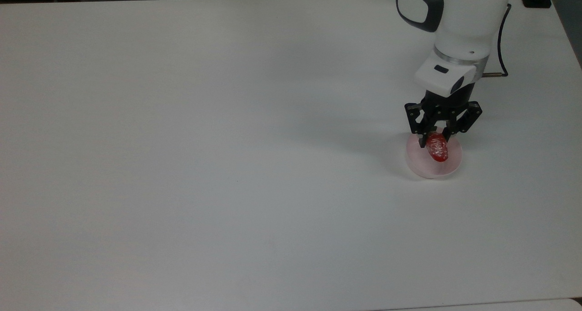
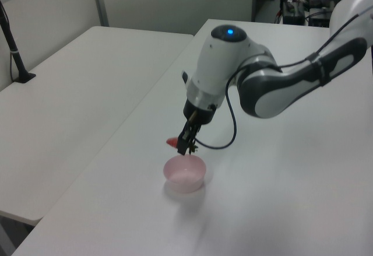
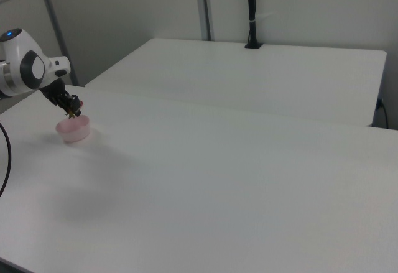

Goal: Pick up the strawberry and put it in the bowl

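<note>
In the top view, the end effector (image 1: 437,140) is clamped on the strawberry (image 1: 438,147), which hangs over the bowl (image 1: 448,168) near the top view's right edge. The white counter (image 1: 204,165) around them is bare — a black cable (image 1: 500,42) loops beside the arm's wrist.

In the left view, the strawberry (image 2: 172,142) juts sideways from the end effector (image 2: 183,147), just above the bowl's (image 2: 185,177) far rim and apart from it. A second white table (image 2: 76,93) lies alongside, with a black post (image 2: 13,46) on it.

In the right view, the end effector (image 3: 73,111) hovers just above the bowl (image 3: 73,130) at the right view's left — the strawberry is too small to make out here.
</note>
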`<state>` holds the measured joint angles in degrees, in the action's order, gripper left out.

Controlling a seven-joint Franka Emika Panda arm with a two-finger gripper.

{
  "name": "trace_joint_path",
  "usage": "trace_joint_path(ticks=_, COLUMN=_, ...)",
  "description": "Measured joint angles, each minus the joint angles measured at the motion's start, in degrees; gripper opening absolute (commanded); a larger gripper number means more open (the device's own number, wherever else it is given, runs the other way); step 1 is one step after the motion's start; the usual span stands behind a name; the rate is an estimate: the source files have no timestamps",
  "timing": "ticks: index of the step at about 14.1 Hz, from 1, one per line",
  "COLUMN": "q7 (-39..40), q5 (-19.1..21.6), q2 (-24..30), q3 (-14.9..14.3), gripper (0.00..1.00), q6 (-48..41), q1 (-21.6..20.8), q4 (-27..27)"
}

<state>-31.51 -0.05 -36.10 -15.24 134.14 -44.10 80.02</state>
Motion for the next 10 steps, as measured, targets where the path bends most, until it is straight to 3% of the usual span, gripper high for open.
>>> trace_joint_path(ticks=7, q7=-1.57, q5=-0.06, q2=-1.73, q3=-0.37, gripper=1.00, q6=-0.48, q1=-0.06, q4=-2.25)
trace_joint_path(ticks=10, q7=-1.25, q5=-0.06, q2=3.00, q3=-1.05, gripper=1.00, q6=-10.92, q1=2.53, q4=-3.57)
